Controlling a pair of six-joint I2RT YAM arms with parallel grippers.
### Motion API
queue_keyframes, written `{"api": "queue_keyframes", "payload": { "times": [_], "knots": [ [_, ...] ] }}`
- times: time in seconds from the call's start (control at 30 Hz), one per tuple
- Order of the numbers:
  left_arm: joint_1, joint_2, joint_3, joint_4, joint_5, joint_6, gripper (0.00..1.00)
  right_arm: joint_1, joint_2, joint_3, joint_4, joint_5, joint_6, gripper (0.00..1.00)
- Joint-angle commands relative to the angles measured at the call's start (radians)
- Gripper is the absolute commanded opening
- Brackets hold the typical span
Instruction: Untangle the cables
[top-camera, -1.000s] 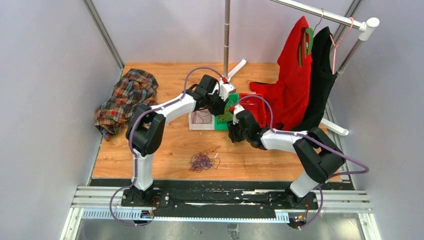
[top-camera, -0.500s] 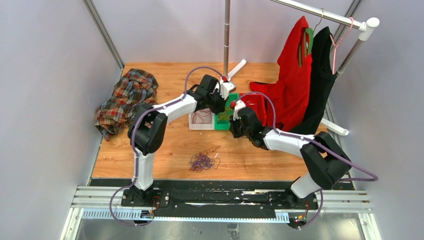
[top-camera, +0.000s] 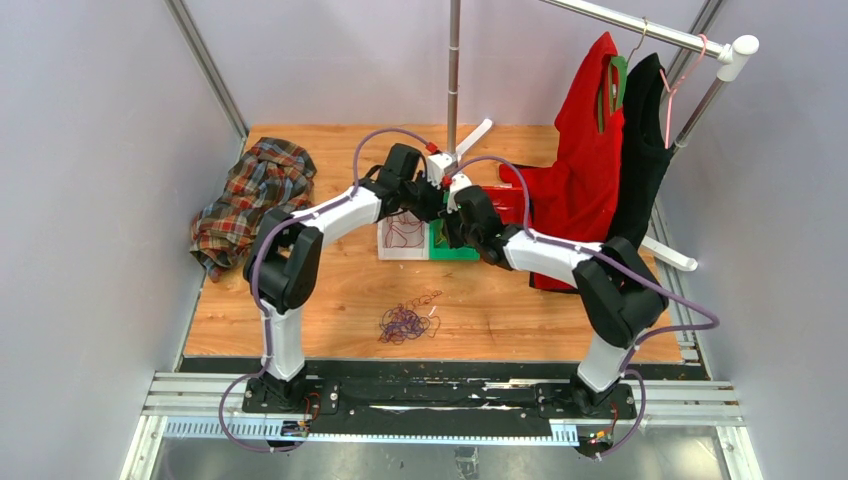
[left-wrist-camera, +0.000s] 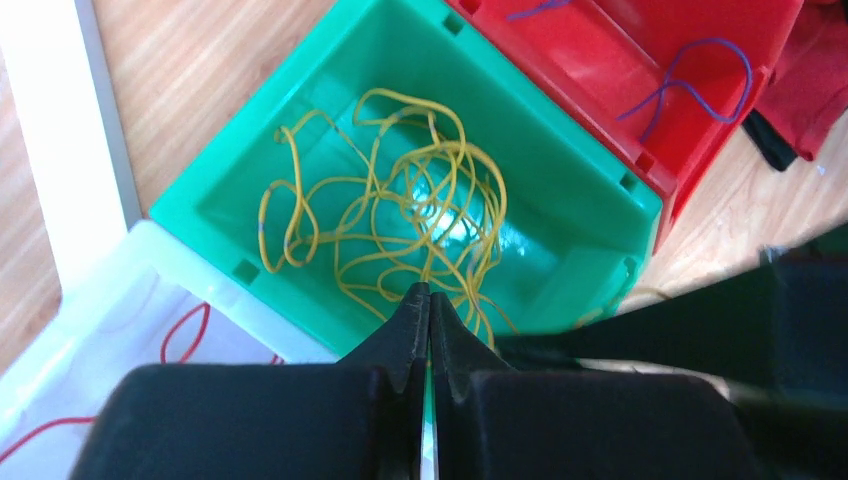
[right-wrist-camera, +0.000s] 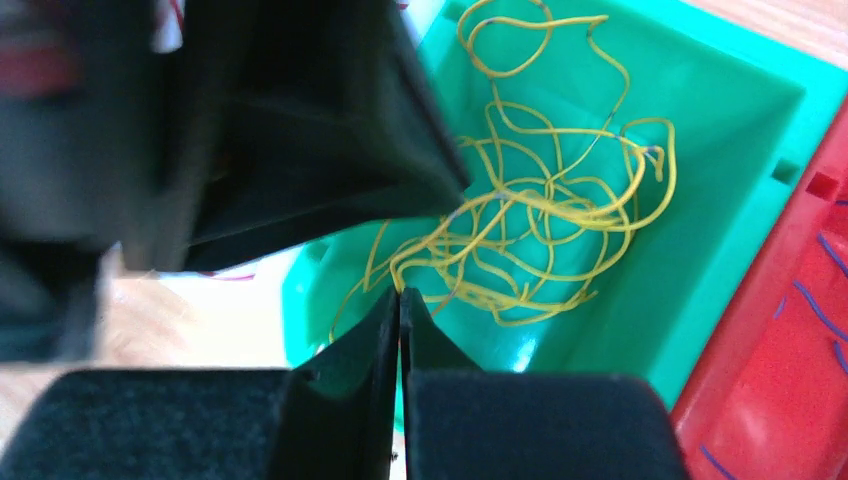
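A tangle of yellow cables (left-wrist-camera: 385, 215) (right-wrist-camera: 545, 215) lies in a green bin (left-wrist-camera: 330, 90) (right-wrist-camera: 720, 180). Both grippers hang close together just above that bin (top-camera: 440, 245). My right gripper (right-wrist-camera: 400, 293) is shut, and yellow strands draw together right at its tips, so it pinches a yellow cable. My left gripper (left-wrist-camera: 430, 292) is shut too; strands pass just behind its tips, and I cannot tell whether one is caught. A loose mixed bunch of purple and reddish cables (top-camera: 405, 320) lies on the table nearer the bases.
A white bin (left-wrist-camera: 130, 320) with a red cable (left-wrist-camera: 185, 325) sits left of the green one, a red bin (left-wrist-camera: 600, 70) with a purple cable (left-wrist-camera: 700, 85) to its right. A plaid shirt (top-camera: 255, 200) lies far left. Red (top-camera: 585, 170) and black (top-camera: 640, 150) garments hang on the right.
Both grippers have closed. The right arm swung left and away from the bases over the green bin, meeting the left gripper, which shifted slightly away from the bases.
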Motion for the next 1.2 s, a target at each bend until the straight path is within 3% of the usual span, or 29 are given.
{"api": "queue_keyframes", "payload": {
  "times": [0.0, 0.23, 0.7, 0.77, 0.93, 1.0, 1.17],
  "knots": [
    [0.01, -0.05, 0.012, 0.027, 0.075, -0.034, 0.03, -0.015, 0.085, 0.035, -0.04, 0.037, -0.019, 0.01],
    [0.036, -0.127, 0.009, 0.002, 0.118, -0.049, 0.13, -0.015, 0.142, 0.05, -0.027, 0.095, -0.021, 0.01],
    [0.101, -0.261, 0.033, -0.073, 0.108, -0.093, 0.81, -0.015, 0.116, -0.042, 0.056, 0.109, 0.005, 0.01],
    [0.111, -0.288, 0.013, -0.072, 0.079, -0.095, 0.88, -0.015, 0.111, -0.038, 0.052, 0.106, 0.009, 0.07],
    [0.166, -0.348, -0.028, -0.101, 0.048, -0.112, 0.94, -0.015, 0.065, -0.025, 0.042, 0.128, 0.006, 0.37],
    [0.188, -0.375, -0.05, -0.123, 0.053, -0.09, 0.94, -0.015, 0.042, -0.005, 0.021, 0.123, -0.002, 0.44],
    [0.232, -0.452, -0.113, -0.218, 0.082, 0.005, 0.94, -0.015, 0.007, 0.047, -0.033, 0.101, -0.008, 0.5]
  ]
}}
